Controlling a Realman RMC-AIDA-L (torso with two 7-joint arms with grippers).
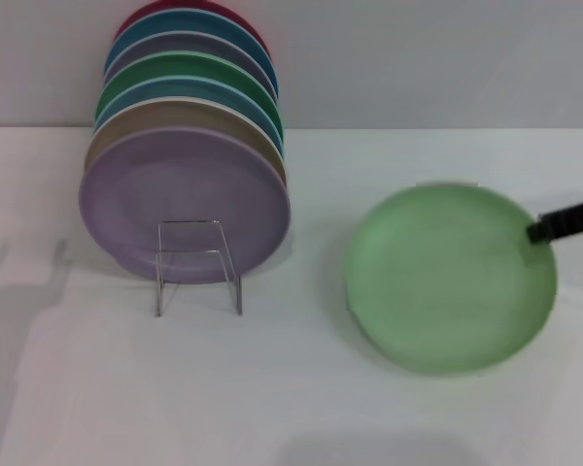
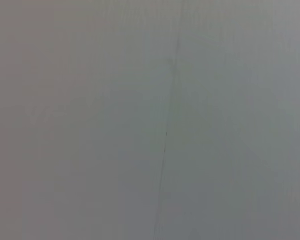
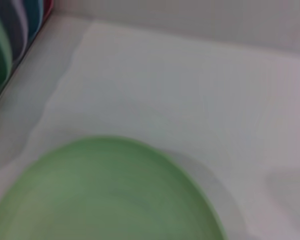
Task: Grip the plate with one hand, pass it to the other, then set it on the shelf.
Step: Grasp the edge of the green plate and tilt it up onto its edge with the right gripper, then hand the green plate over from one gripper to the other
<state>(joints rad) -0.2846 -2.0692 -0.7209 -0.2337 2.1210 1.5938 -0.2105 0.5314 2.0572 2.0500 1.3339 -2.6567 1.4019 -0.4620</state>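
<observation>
White table [image 1: 301, 388], pale wall [image 1: 418, 58] — right hand [image 1: 539, 233] seemingly pinching plate [image 1: 447, 277] rim.

A bare test setup is suggested: a plain white tabletop [image 1: 301, 388] is backed by a blank wall [image 1: 418, 58], with coloured plates [image 1: 185, 146] stacked against it.

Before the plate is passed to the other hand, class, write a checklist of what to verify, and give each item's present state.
1. Right hand at the rim of the pale green plate: ok.
2. Firmness of its grip: cannot tell.
3. Plate lifted off the table: cannot tell; it appears tilted.
4. Left hand ready to receive: not ok, not in view.
5. Free slot in the shelf: cannot tell; the lilac plate and the stack behind it fill what shows.
</observation>
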